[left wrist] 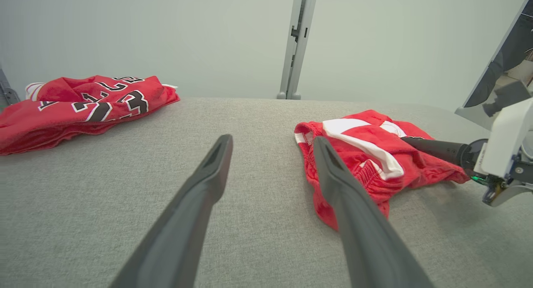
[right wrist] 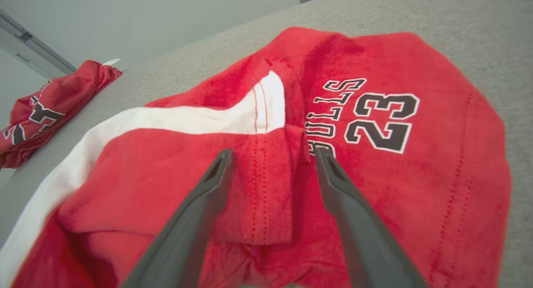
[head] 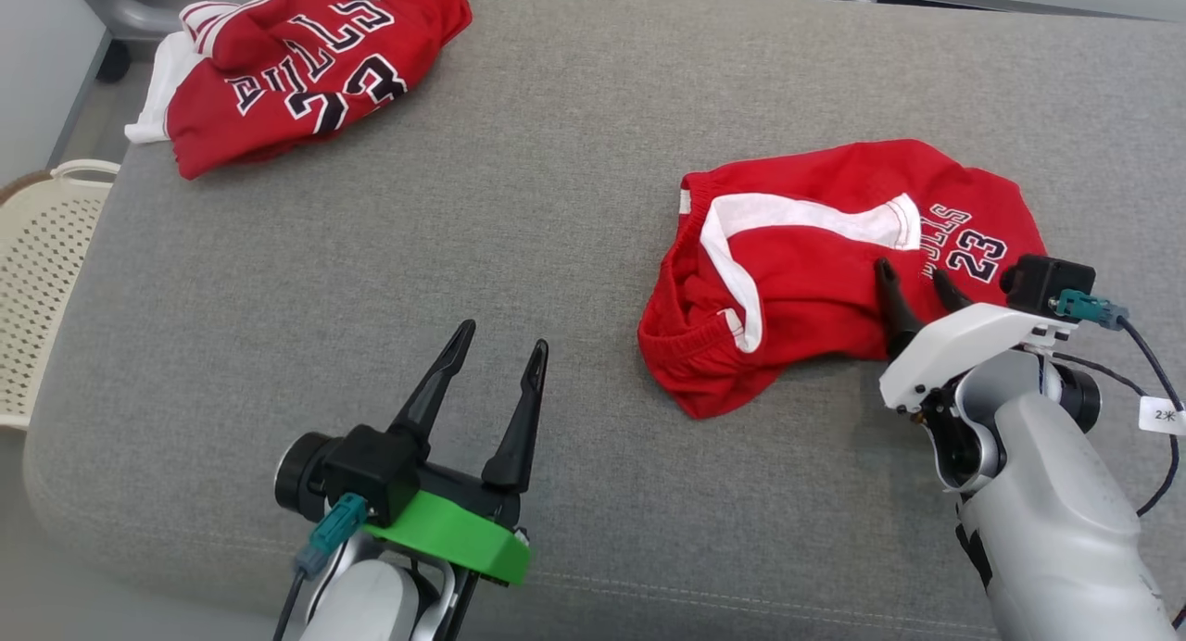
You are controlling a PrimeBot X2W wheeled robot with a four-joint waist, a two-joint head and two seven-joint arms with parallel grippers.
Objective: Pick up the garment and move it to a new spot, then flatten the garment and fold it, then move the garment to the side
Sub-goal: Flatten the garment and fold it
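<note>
A crumpled pair of red shorts (head: 834, 261) with a white stripe and a black "23" lies on the right half of the grey cushion (head: 519, 206). My right gripper (head: 913, 284) stands open over the shorts' near right part, its fingers astride a folded hem beside the "23" (right wrist: 381, 121). In the right wrist view the red fabric (right wrist: 266, 188) sits between the spread fingers of the right gripper (right wrist: 272, 159). My left gripper (head: 500, 337) is open above bare cushion, left of the shorts (left wrist: 366, 155), holding nothing.
A second red garment (head: 296, 67) with "23" lies bunched at the cushion's far left corner. A cream perforated basket (head: 42, 270) stands off the left edge. A grey metal post (left wrist: 296, 42) rises behind the cushion.
</note>
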